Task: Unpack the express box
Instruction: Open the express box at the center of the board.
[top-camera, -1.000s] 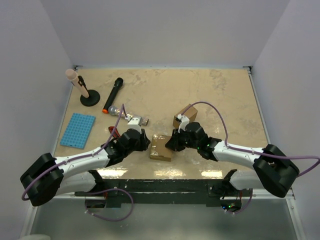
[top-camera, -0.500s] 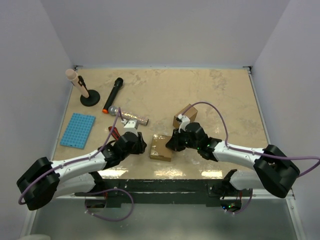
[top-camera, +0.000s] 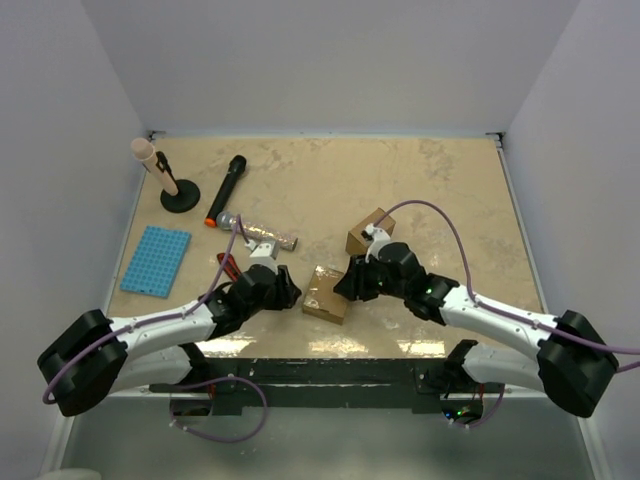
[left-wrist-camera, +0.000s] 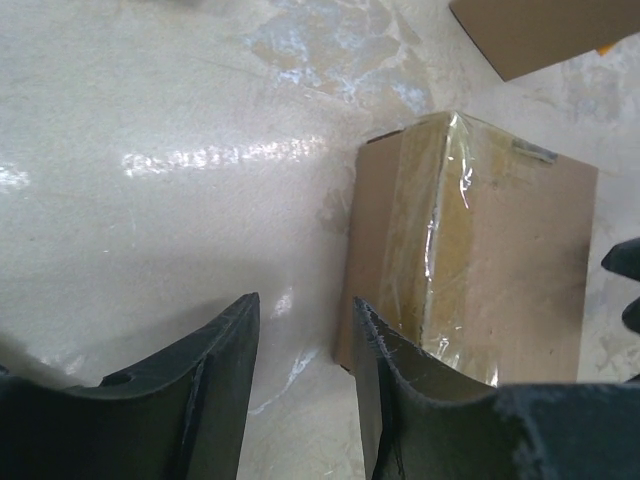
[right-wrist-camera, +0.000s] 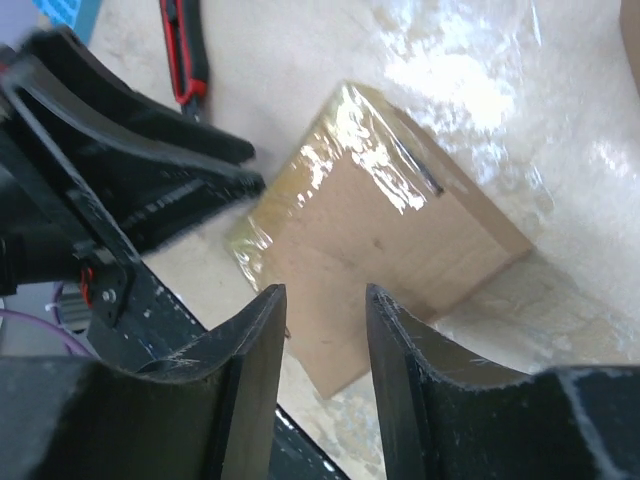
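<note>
The express box (top-camera: 325, 293), brown cardboard sealed with clear tape, lies flat near the table's front edge. It also shows in the left wrist view (left-wrist-camera: 480, 270) and the right wrist view (right-wrist-camera: 390, 250). My left gripper (top-camera: 292, 290) is open and empty at the box's left edge, with its right finger (left-wrist-camera: 390, 380) beside the box's side. My right gripper (top-camera: 345, 286) is open and empty at the box's right side, and its fingers (right-wrist-camera: 400, 350) hover over the box's near corner. Neither gripper holds anything.
A second small cardboard box (top-camera: 368, 232) stands just behind my right gripper. A red and black utility knife (top-camera: 228, 265), a silver tube (top-camera: 262, 236), a black microphone (top-camera: 226, 187), a blue rack (top-camera: 157, 260) and a stand with a pink-tipped rod (top-camera: 172, 190) lie to the left.
My left gripper drew back a little, then came back to the box's left edge. My right arm swung outward and the box turned slightly.
</note>
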